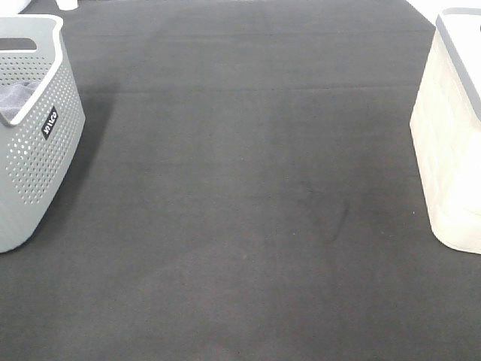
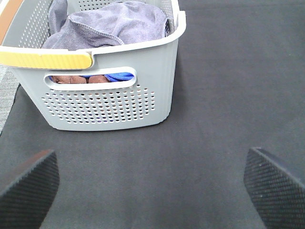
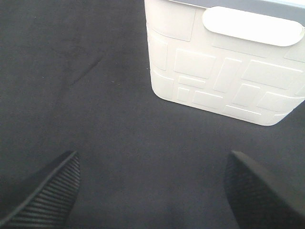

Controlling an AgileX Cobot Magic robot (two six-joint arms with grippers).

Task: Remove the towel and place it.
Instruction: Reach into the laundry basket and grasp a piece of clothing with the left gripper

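Starting the first step, by the look of it: towel (image 2: 114, 24) heaped on top inside the grey basket (image 2: 138, 47), not yet picked. Next, reach the left gripper (image 2: 150, 162), wide open, over the rim and pinch only that top cloth, not the blue cloth (image 2: 119, 76) below. Right gripper (image 3: 153, 157) wide open too, facing the white basket (image 3: 214, 81) on the worktop (image 1: 240, 188).

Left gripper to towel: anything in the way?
Only the near wall and rim of the grey basket, between the open left gripper and the towel. The towel lies on top of the other cloths, uncovered from above.
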